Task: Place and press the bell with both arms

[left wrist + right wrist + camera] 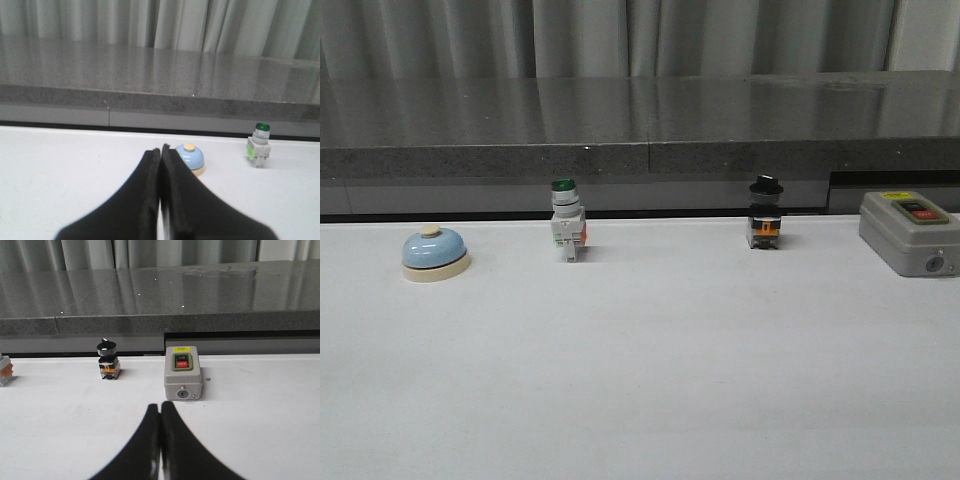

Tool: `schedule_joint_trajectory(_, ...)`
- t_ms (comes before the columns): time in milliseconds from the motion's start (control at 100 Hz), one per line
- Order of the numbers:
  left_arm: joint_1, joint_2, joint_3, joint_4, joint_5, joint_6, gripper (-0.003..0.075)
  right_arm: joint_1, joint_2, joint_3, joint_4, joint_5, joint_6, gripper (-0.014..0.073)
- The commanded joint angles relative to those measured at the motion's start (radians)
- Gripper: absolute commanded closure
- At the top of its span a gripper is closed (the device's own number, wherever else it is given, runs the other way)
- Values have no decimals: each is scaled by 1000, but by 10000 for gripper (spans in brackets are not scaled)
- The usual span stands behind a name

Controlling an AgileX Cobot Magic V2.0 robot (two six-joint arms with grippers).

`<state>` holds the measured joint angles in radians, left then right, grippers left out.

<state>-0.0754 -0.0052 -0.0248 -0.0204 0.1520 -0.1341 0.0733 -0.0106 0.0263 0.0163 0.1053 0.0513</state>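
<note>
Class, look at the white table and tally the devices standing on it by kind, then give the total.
Light-blue dome call bell with cream base: 1
Green-capped white push-button switch: 1
Black-knobbed selector switch: 1
Grey control box with red and black buttons: 1
Total: 4

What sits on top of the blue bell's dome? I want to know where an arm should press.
A cream knob tops the bell, bare and uncovered. In the left wrist view the left gripper, jaws closed, hides part of the bell's near side but not the knob.
</note>
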Motion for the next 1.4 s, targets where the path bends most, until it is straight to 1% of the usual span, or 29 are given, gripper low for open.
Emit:
schedule_joint_trajectory(0, -2, 31, -94, -21, -18, -11, 741, -9, -15, -15, -8, -87, -3, 654)
schedule_joint_trajectory(190, -2, 207, -301, -22, 115, -13, 741, -9, -15, -15, -8, -87, -3, 654)
schedule_joint_trajectory(270, -2, 322, -398, -31, 179, -13, 741, -9, -15, -15, -8, -87, -3, 654)
schedule_joint_trajectory(470, -2, 591, -646, -45, 289, -13, 741, -9, -15, -15, -8, -87, -3, 654)
schedule_joint_trajectory(590, -2, 749, -785, -48, 447, -13, 741, -9, -15, -15, -8, -87, -3, 654)
schedule_joint_trajectory(650, -2, 814, -839, -46, 488, -11, 741, -9, -15, -15, -8, -87, -3, 654)
schedule_joint_trajectory(770, -2, 924, -901, -46, 523, -9, 741, -9, -15, -15, -8, -87, -3, 654)
schedule_joint_trajectory(870, -2, 994, -912, -46, 525, -7, 741, -9, -15, -15, -8, -87, -3, 654)
schedule_joint_trajectory(1040, -2, 1055, -913, -47, 526, 34, 738, -9, -15, -15, -8, -87, -3, 654)
schedule_joint_trajectory(1080, -2, 1057, -915, -50, 526, 47, 722, -9, -15, -15, -8, -87, -3, 654)
schedule_joint_trajectory(1130, -2, 1059, -915, -56, 527, 69, 675, -9, -15, -15, -8, -87, -3, 654)
schedule_joint_trajectory(1180, -2, 1059, -915, -66, 529, 104, 592, -9, -15, -15, -8, -87, -3, 654)
schedule_joint_trajectory(1220, -2, 1059, -915, -66, 529, 107, 492, -9, -15, -15, -8, -87, -3, 654)
schedule_joint_trajectory(1230, -2, 1059, -915, -67, 529, 107, 453, -9, -15, -15, -8, -87, -3, 654)
schedule_joint_trajectory(1250, -2, 1059, -915, -68, 529, 107, 412, -9, -15, -15, -8, -87, -3, 654)
schedule_joint_trajectory(1260, -2, 1059, -915, -68, 529, 107, 367, -9, -15, -15, -8, -87, -3, 654)
schedule_joint_trajectory(1270, -2, 1059, -915, -71, 529, 107, 344, -9, -15, -15, -8, -87, -3, 654)
schedule_joint_trajectory(1280, -2, 1059, -915, -70, 529, 107, 298, -9, -15, -15, -8, -87, -3, 654)
schedule_joint_trajectory(1290, -2, 1059, -915, -72, 529, 107, 274, -9, -15, -15, -8, -87, -3, 654)
schedule_joint_trajectory(1300, -2, 1059, -915, -73, 529, 107, 226, -9, -15, -15, -8, -87, -3, 654)
schedule_joint_trajectory(1320, -2, 1059, -915, -73, 528, 107, 179, -9, -15, -15, -8, -87, -3, 654)
schedule_joint_trajectory(1330, -2, 1059, -915, -73, 527, 107, 134, -9, -15, -15, -8, -87, -3, 654)
schedule_joint_trajectory(1340, -2, 1059, -915, -73, 524, 107, 112, -9, -15, -15, -8, -87, -3, 654)
schedule_joint_trajectory(1350, -2, 1059, -915, -73, 522, 105, 70, -9, -15, -15, -8, -87, -3, 654)
schedule_joint_trajectory(1360, -2, 1059, -915, -73, 519, 105, 50, -9, -15, -15, -8, -87, -3, 654)
schedule_joint_trajectory(1370, -2, 1059, -915, -73, 517, 100, 15, -9, -15, -15, -8, -87, -3, 654)
schedule_joint_trajectory(1390, -2, 1059, -915, -73, 514, 94, -2, -9, -15, -15, -8, -87, -3, 654)
